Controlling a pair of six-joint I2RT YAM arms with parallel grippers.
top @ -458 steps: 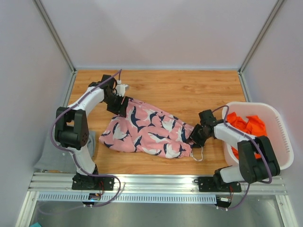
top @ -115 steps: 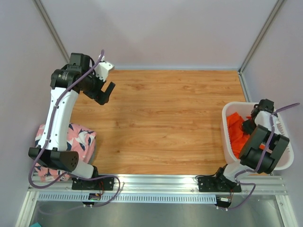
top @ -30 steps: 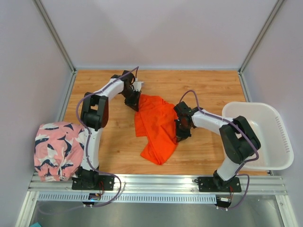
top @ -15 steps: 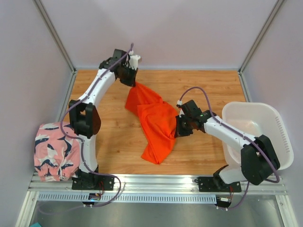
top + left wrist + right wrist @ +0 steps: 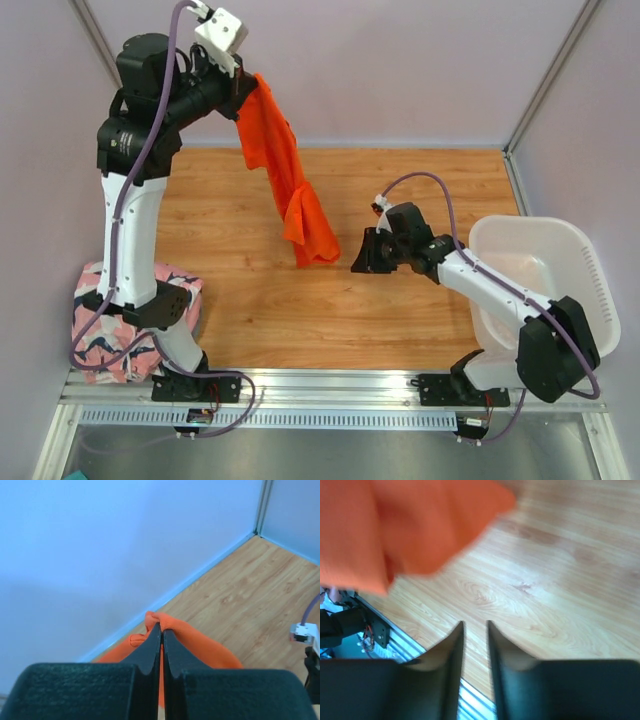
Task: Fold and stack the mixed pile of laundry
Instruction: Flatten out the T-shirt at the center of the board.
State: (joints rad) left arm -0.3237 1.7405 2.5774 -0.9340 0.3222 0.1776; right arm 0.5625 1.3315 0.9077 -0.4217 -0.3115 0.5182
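Half a second earlier the orange garment (image 5: 287,175) had been stretched low between both arms. It was now released by the right pincer (image 5: 358,262), whose jaws were seen narrowly parted and empty, near the cloth's lower end but apart from it. The left pincer (image 5: 240,100) had been lifted high toward the back wall and was clenched on an upper edge of the garment, so the cloth was hung freely above the worktop (image 5: 420,190). This was judged a shaking-out before folding, which was not yet begun. The pink patterned garment (image 5: 130,325) was seen folded at the near left. The orange cloth was thin, matte and limp, fallen into long tapering folds. The worktop was smooth wood-grain, and the basket (image 5: 600,300) was rigid white plastic, round-cornered and slotted
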